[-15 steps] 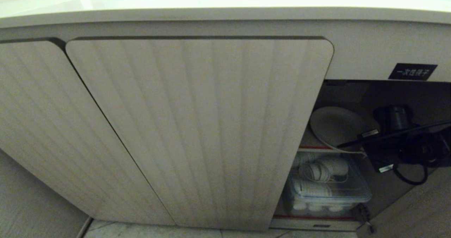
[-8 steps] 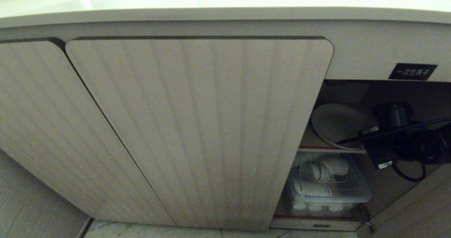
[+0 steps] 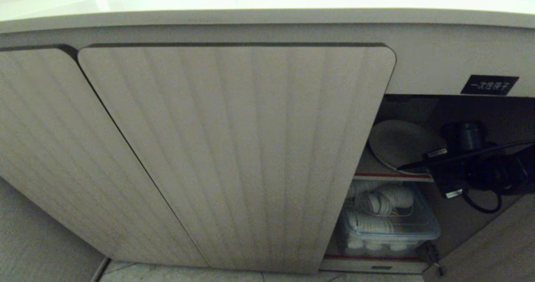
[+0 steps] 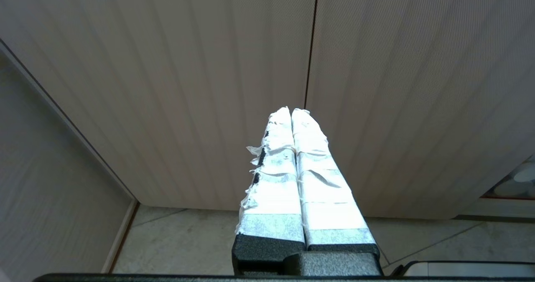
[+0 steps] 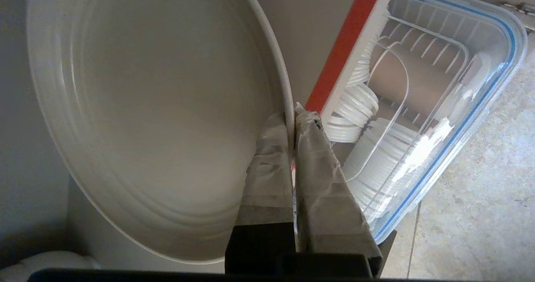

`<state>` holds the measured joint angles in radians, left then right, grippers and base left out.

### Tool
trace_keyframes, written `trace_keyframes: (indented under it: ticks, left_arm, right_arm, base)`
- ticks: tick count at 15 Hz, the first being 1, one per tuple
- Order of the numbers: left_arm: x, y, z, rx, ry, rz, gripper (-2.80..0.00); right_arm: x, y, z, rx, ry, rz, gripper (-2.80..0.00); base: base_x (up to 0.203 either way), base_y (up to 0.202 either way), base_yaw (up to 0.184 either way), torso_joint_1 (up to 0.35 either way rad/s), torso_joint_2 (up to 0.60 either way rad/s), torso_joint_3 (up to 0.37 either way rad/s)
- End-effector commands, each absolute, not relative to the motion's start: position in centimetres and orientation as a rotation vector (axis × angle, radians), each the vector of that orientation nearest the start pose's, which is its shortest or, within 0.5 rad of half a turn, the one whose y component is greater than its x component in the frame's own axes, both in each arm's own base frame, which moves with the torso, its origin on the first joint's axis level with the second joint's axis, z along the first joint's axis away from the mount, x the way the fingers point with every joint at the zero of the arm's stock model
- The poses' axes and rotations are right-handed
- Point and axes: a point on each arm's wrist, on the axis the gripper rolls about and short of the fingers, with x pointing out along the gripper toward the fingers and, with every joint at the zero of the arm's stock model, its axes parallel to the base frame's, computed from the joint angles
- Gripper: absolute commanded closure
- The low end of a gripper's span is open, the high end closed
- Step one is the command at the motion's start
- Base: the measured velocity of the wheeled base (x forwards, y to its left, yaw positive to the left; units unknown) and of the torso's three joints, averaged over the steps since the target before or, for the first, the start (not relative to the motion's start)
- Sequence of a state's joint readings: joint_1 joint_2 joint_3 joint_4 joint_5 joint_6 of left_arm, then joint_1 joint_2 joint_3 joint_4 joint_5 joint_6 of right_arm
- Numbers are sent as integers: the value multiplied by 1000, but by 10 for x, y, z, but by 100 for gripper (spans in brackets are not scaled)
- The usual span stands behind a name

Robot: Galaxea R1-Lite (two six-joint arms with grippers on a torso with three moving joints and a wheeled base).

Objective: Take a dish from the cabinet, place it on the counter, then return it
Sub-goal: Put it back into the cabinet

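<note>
Inside the open cabinet (image 3: 234, 156), the right gripper (image 5: 292, 119) pinches the rim of the dish (image 5: 159, 106), which sits tilted over the red-edged shelf (image 3: 393, 176), above a clear box of stacked cups (image 3: 388, 225). The left gripper (image 4: 291, 113), fingers pressed together, hangs before the cabinet's closed doors.

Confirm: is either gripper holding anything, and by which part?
Right gripper pinches the dish by its rim, fingers shut on the edge. Left gripper holds nothing.

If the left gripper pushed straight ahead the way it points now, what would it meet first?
Most likely the cabinet: the shut left gripper aims at the seam between two closed ribbed doors, with nothing visible between, though the gap's depth is unclear.
</note>
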<state>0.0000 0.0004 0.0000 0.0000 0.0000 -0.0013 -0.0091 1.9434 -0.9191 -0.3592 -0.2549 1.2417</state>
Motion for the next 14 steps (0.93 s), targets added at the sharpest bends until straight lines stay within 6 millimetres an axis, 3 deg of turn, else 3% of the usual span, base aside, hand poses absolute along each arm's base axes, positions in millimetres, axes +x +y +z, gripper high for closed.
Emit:
trace_keyframes:
  ticks: [1,14]
  left_arm:
    - [-23,0,75,-2,0,0,0]
    - [-23,0,75,-2,0,0,0]
  right_arm:
    - [345,-9,104,1108,413,-632,0]
    - [357,-10,96,1092,388,-663,0]
  base:
    - [0,0,0,0,0,0]
    - [0,0,0,0,0,0]
